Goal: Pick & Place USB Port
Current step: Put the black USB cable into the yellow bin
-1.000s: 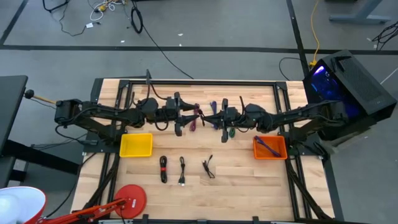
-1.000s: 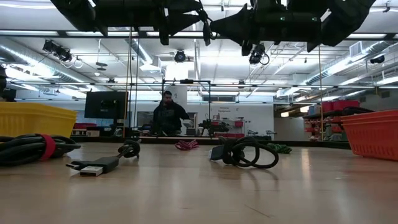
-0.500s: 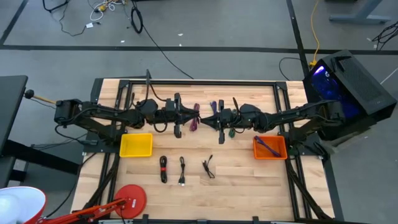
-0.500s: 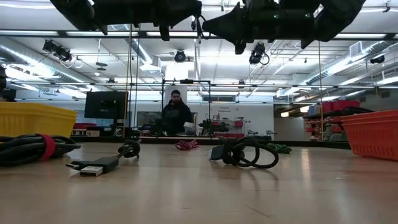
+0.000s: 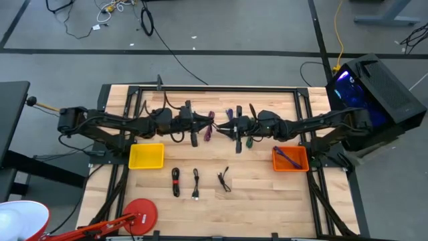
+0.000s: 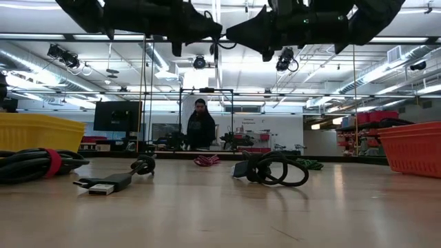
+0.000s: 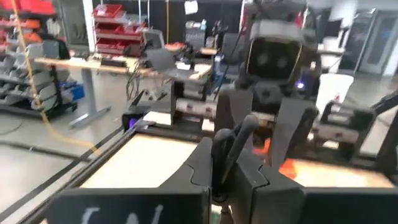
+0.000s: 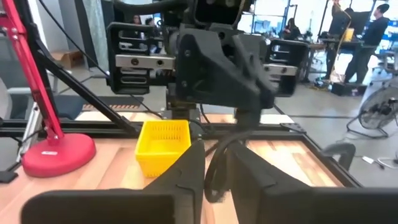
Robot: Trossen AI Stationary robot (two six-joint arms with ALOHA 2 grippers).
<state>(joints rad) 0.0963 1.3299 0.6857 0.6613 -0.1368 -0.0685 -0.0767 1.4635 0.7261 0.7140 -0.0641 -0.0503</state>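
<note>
Table (image 5: 267,194) below; left gripper (image 5: 194,139) and right gripper (image 5: 238,147) raised mid-air, facing, left clamping black cable (fingers closed), right opening to release it

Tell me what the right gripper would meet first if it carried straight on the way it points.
Most likely the left gripper: in the right wrist view it fills the space just past the right gripper, which is letting go of a dark cable. The yellow bin lies lower, off that line. Depth is uncertain.

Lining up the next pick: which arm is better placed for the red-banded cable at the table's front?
Left, probably. The left gripper hovers nearer the red-banded cable, on the yellow bin side. The right gripper hangs farther across, toward the orange bin.
</note>
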